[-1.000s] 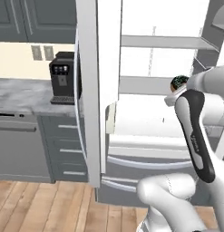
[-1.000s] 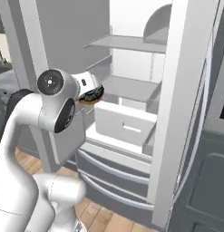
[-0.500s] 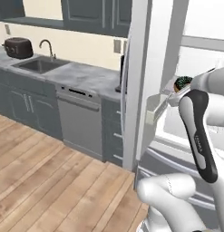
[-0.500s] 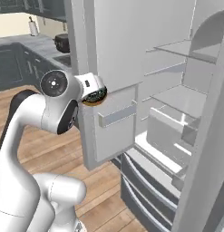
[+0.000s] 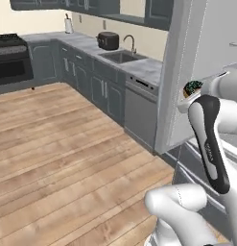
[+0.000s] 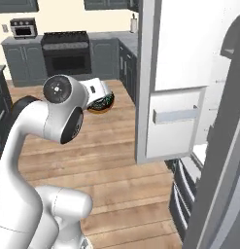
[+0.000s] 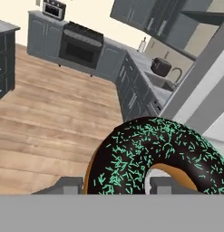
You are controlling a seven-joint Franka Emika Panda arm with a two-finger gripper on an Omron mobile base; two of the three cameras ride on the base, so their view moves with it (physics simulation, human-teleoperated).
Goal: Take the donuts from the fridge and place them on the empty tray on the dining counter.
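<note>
A donut (image 7: 154, 152) with dark chocolate icing and green sprinkles sits between my fingertips, and my gripper (image 7: 115, 185) is shut on it. From the base cameras the same donut (image 5: 192, 88) (image 6: 101, 102) hangs at the end of my raised arm, out in front of the fridge and clear of it. The fridge (image 6: 176, 78) stands open, its grey door (image 5: 187, 67) swung out beside my hand and its white interior (image 6: 216, 97) at the far right. The tray is out of view, but the end of the dining counter shows at the left edge of the hand view.
Wood floor (image 5: 67, 139) spreads ahead. Along the far wall run dark grey cabinets with a sink (image 5: 121, 56), a dishwasher (image 5: 139, 108) and a black oven range (image 6: 68, 53). The dark grey end of the dining counter stands at the left edge of the hand view.
The whole picture has swung left, from the fridge's shelves to the kitchen floor and cabinets: the base is turning. The donut stays in my gripper, which holds its pose.
</note>
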